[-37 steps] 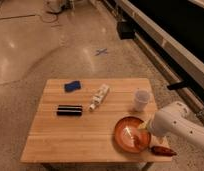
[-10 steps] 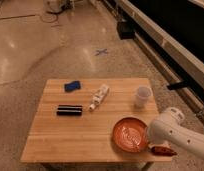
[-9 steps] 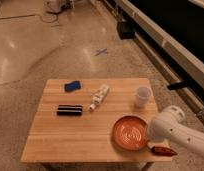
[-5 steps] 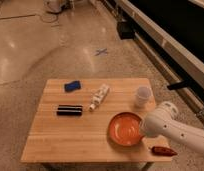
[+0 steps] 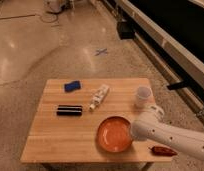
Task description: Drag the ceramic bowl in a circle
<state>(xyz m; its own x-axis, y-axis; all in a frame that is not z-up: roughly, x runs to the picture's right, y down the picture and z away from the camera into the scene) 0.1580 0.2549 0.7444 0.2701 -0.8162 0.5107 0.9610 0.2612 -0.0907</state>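
Wide, shallow, glossy orange-red ceramic bowl [image 5: 114,134] lies at nine o'clock from the gripper [image 5: 134,132], which sits at its three-o'clock rim; whether it grips cannot be told.

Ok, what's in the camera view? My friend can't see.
The robot's claw sits at the right rim of an orange bowl on a wooden table. A white cup, tube, black object and blue object lie farther back.

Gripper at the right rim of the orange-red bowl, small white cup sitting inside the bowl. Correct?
Not the cup. The camera view shows the small white translucent cup standing on the wooden table behind the wide orange-red glossy ceramic bowl, apart from it. The gripper is at the bowl's right rim.
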